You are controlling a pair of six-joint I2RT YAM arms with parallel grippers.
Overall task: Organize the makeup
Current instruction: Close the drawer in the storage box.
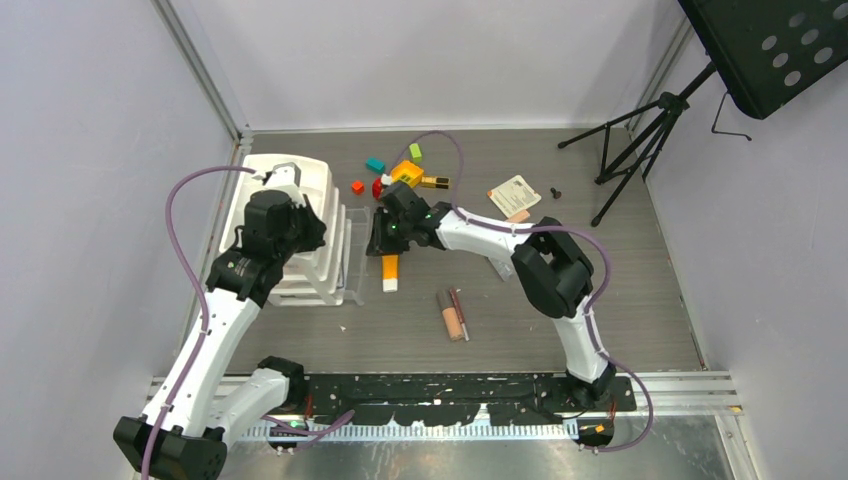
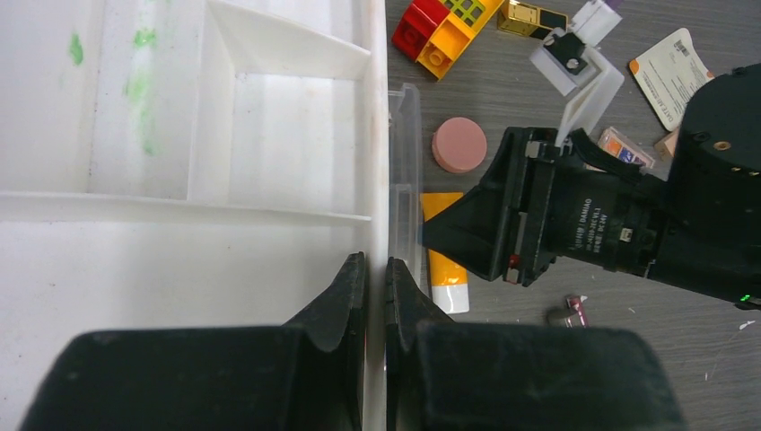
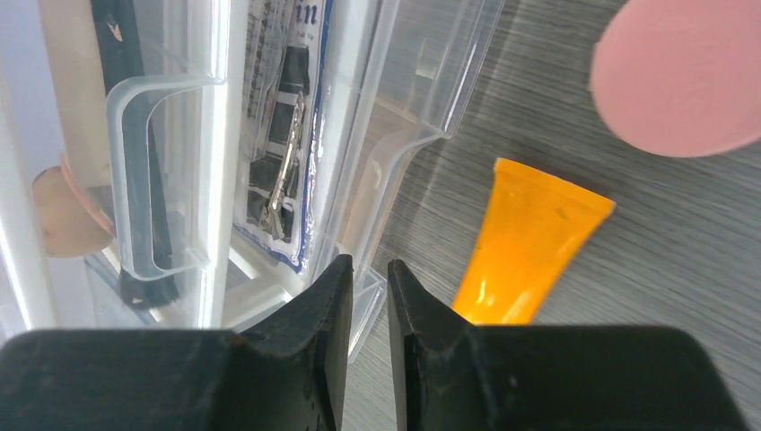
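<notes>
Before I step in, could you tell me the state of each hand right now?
Left hand: closed on the organizer wall.
Right hand: nearly closed just outside the drawer edge; grip cannot be told.

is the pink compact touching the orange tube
Apart. The left wrist view shows a strip of bare table between the pink compact and the crimped end of the orange tube.

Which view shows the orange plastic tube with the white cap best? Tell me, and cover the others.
Top external: the orange plastic tube with the white cap shows body and cap together. Left wrist shows the tube partly behind the right claw. Right wrist shows only its crimped end, close up.
</notes>
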